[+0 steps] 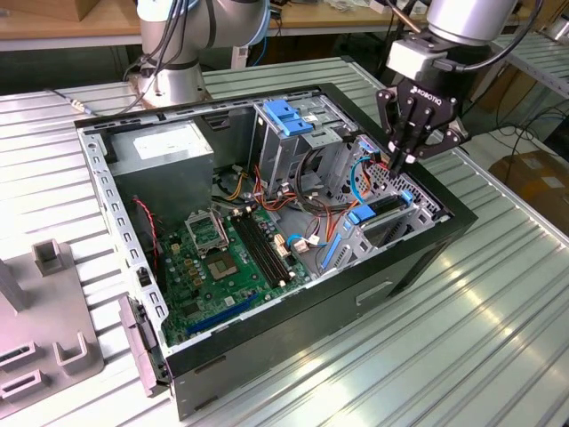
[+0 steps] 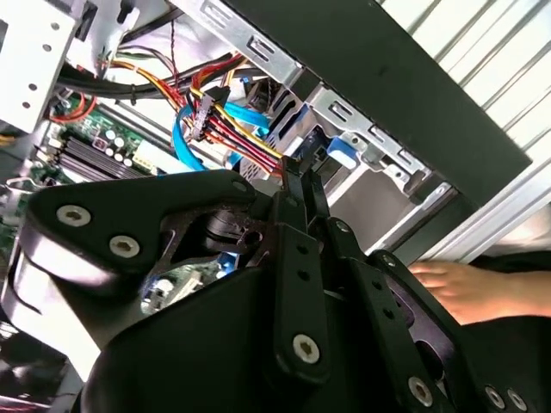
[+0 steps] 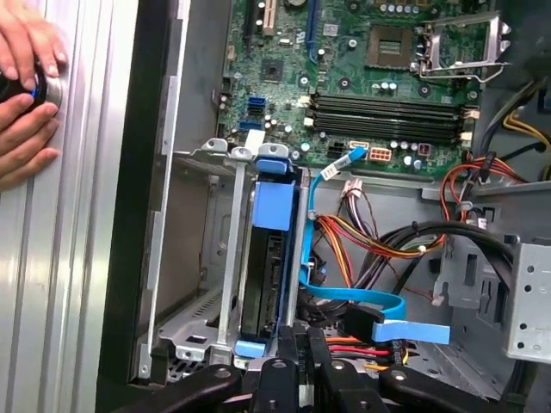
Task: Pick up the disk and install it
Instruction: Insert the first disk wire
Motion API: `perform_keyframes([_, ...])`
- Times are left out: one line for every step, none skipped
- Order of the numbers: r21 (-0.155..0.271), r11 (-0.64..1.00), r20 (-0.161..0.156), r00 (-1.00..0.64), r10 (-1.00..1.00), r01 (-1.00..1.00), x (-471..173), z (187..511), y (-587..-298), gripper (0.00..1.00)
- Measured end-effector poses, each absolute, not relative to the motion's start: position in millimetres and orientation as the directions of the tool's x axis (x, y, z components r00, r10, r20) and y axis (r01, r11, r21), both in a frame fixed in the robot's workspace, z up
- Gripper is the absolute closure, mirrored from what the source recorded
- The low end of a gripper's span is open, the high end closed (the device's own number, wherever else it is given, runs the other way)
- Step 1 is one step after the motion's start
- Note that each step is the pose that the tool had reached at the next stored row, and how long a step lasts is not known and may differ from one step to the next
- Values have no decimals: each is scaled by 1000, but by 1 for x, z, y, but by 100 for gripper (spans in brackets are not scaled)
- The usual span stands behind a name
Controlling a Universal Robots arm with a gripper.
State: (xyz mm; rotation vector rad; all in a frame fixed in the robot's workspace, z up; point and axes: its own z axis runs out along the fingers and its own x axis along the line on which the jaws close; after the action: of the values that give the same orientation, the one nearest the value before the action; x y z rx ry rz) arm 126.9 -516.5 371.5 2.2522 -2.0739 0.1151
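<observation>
The disk (image 1: 384,206) stands on edge in the drive bay at the exterior view's right end of the open computer case (image 1: 427,240). Its dark body (image 3: 263,275) sits between bright blue rails (image 3: 274,205) inside the grey metal bay (image 3: 194,258). My gripper (image 1: 397,163) hangs straight above the bay with its fingertips just over the disk's upper edge. In both wrist views the two thin black fingers (image 2: 297,185) stand together, shut, with nothing between them (image 3: 300,340). I cannot tell whether the tips touch the disk.
Close beside the bay run red, yellow and blue cables (image 3: 405,327). A tall metal cage with a blue latch (image 1: 289,116), a grey box (image 1: 169,151) and the motherboard (image 1: 222,258) fill the case. A person's hand (image 3: 26,86) rests on the table outside it. Grey fixtures (image 1: 44,338) stand at the exterior view's left.
</observation>
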Motion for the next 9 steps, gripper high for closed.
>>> perform_keyframes([6,-71,107,71,-992,-997,127,371,-517,84])
perform_keyframes([6,-64,105,64,-992,-998,127,371,-517,84])
perform_keyframes([7,-60,103,60,-993,-998,127,371,-519,84])
perform_keyframes([8,-58,102,59,-993,-998,127,371,-520,84])
perform_keyframes([8,-57,101,57,-993,-998,127,371,-522,84])
perform_keyframes([8,-55,100,56,-993,-998,127,371,-524,84])
perform_keyframes([9,-54,98,55,-994,-999,127,371,-525,84])
perform_keyframes([9,-53,97,53,-994,-999,127,371,-527,84])
perform_keyframes([9,-51,92,51,-994,-999,127,371,-530,84])
